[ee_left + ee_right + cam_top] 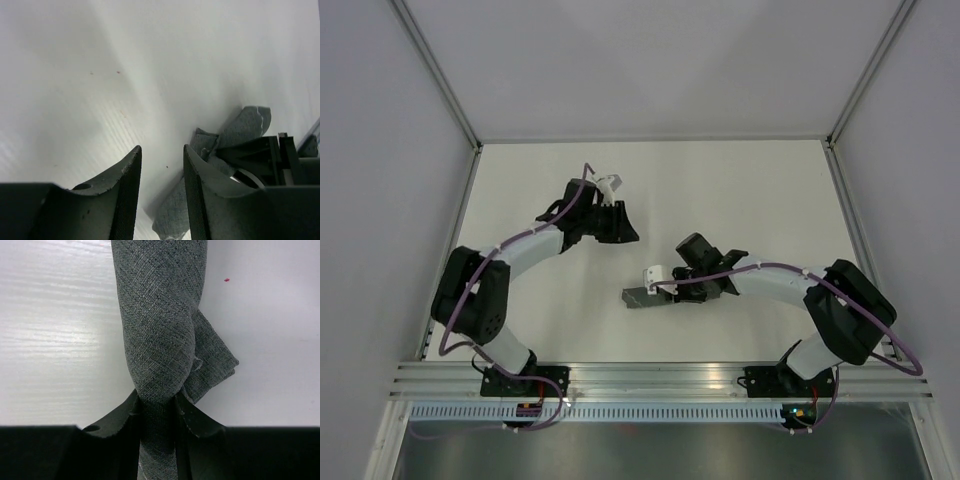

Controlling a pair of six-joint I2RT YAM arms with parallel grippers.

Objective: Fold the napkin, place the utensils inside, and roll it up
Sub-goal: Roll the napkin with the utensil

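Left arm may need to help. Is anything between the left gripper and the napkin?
Nothing visible. Only bare table separates the open left gripper from the rolled napkin. The right gripper is shut on the middle of the roll.

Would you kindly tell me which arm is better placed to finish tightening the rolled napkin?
The right. The right gripper is clamped on the rolled napkin near its middle, so it can act at once. The left gripper stands open and empty, off to the side of the roll.
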